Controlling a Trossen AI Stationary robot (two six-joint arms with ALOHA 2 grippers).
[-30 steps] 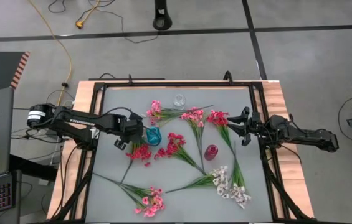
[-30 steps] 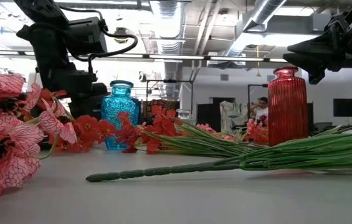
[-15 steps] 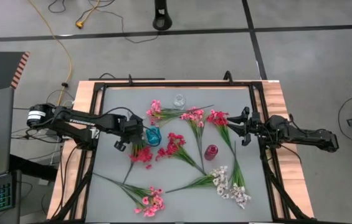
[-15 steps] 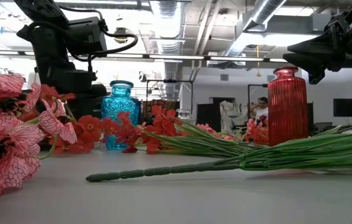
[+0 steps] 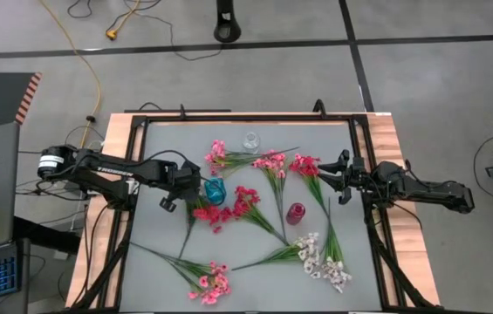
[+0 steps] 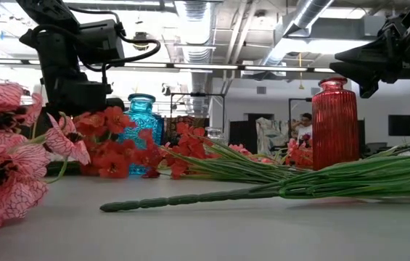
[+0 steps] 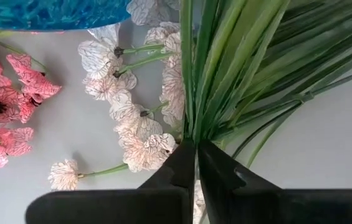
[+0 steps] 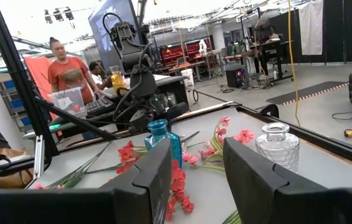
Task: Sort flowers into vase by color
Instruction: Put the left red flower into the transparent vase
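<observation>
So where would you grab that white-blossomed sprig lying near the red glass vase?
Probably the thin green stem, from straight above, fingers straddling it. The white-blossomed sprig lies flat, its stem bare toward the table's middle, while its blossoms crowd another white cluster.

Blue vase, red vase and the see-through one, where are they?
Blue vase (image 5: pixel 215 191), high view, on its rim.
Red vase (image 6: pixel 335 127), low view, on its ribbed body.
Clear vase (image 8: pixel 277 147), right wrist view, on its round belly.

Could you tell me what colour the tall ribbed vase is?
Red; the vase shows best in the low view.
</observation>
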